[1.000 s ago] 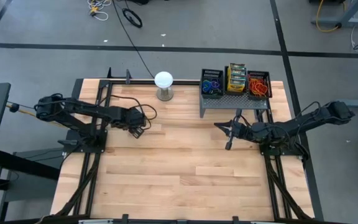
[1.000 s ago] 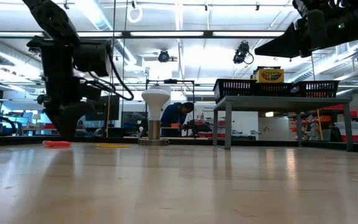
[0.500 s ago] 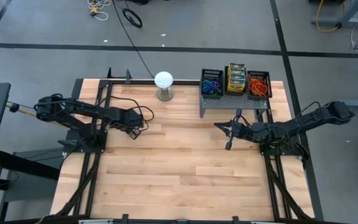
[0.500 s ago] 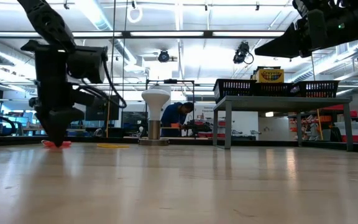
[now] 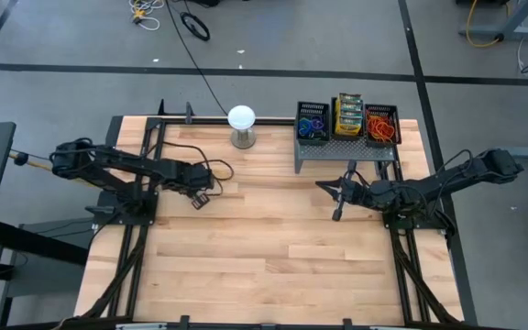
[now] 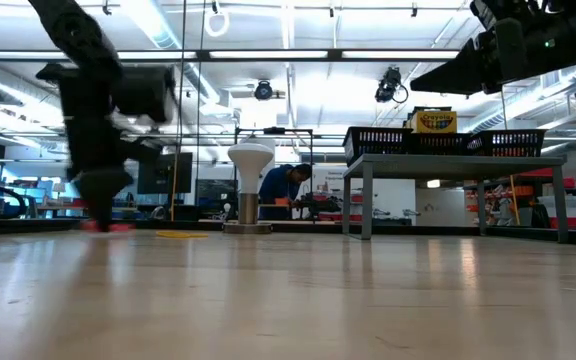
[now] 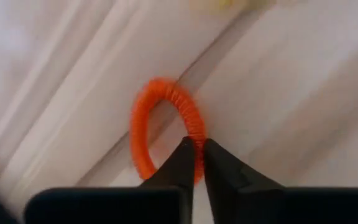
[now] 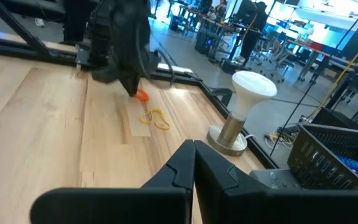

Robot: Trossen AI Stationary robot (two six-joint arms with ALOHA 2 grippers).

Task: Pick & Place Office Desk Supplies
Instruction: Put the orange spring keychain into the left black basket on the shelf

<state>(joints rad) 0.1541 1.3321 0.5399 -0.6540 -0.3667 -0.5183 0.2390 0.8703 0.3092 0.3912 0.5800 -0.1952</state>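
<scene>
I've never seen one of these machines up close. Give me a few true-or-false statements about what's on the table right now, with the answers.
1. The left gripper is pinching an orange rubber band. True.
2. The right gripper is holding a crayon box. False: it is shut on nothing, hanging in the air above the table.
3. A yellow rubber band lies loose on the wood. True.
4. The three mesh bins sit directly on the wood. False: they stand on a grey riser.
5. The white globe is inside a bin. False: it stands on its own stand beside the riser.
</scene>
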